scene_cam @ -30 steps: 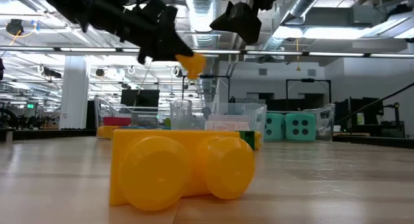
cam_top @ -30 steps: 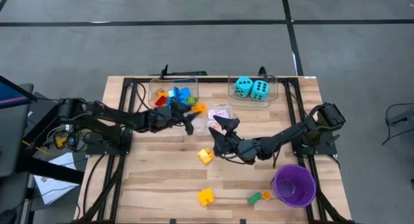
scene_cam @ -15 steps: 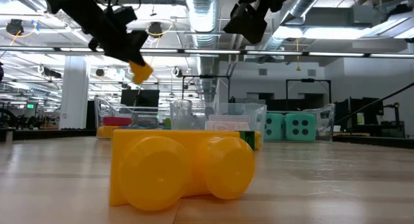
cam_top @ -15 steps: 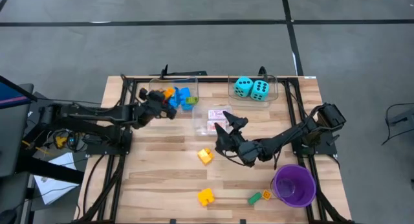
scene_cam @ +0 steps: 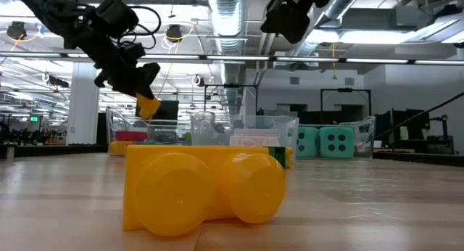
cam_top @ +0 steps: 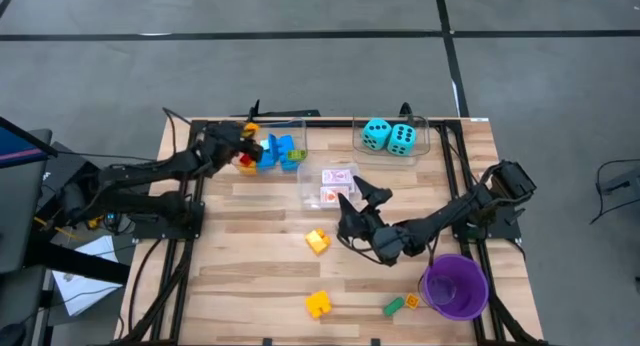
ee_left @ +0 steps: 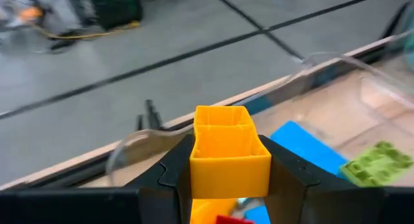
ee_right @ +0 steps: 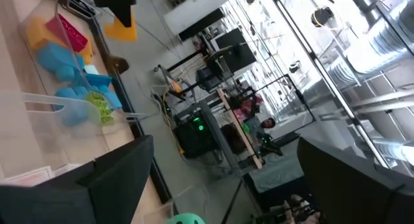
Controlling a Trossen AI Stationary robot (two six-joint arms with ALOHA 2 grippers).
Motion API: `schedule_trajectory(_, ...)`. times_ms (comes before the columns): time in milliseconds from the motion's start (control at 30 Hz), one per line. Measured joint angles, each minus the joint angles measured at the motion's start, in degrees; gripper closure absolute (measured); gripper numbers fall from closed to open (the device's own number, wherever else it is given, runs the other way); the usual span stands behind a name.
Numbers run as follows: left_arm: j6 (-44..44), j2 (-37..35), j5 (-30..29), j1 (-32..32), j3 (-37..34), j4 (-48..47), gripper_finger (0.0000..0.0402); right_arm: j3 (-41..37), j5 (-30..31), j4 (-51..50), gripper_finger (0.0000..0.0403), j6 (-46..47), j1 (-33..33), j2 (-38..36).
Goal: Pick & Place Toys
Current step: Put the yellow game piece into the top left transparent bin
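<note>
An orange brick (ee_left: 229,149) hangs above the left end of the clear far-left bin (cam_top: 268,144), with my left gripper (cam_top: 247,138) shut on it. That bin holds blue, red, green and yellow bricks (ee_left: 304,146). In the low view the orange brick (scene_cam: 147,106) hangs under the left gripper (scene_cam: 138,80). My right gripper (cam_top: 365,196) hovers open over the table's middle, beside the small bin of card packs (cam_top: 335,181), touching nothing. Two turquoise dice (cam_top: 390,136) sit in the far-right bin. Loose yellow bricks (cam_top: 317,241) (cam_top: 320,304) and a green brick (cam_top: 394,306) lie on the table. My left gripper pinches the orange brick by two opposite sides (ee_left: 197,172) between its two fingers (ee_left: 288,179). The fingers come from the table's left, slanting a little downward. The brick's far end sticks out past the fingertips. It is lifted clear, above the bin's bricks.
A purple cup (cam_top: 455,286) stands near the front right corner, with a small orange piece (cam_top: 412,300) beside it. In the low view a large yellow brick (scene_cam: 203,189) fills the foreground. Bare wood lies along the table's left half (cam_top: 240,266).
My left gripper has carried the orange brick from beside the card-pack bin toward the table's far left, and now stands over the left end of the brick bin, still shut on it. My right gripper has stayed in place and turned a little at the wrist.
</note>
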Motion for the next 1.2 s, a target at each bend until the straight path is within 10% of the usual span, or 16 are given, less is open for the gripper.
schedule_trajectory(400,1.5,5.5,14.6,8.0,-0.4,5.7,0.0276,0.0,2.3,0.1,0.0029,1.5,1.9,0.0)
schedule_trajectory(1200,2.8,7.5,15.5,10.1,-0.4,7.7,0.0208,0.0,4.7,0.0,0.0029,2.3,2.4,0.0)
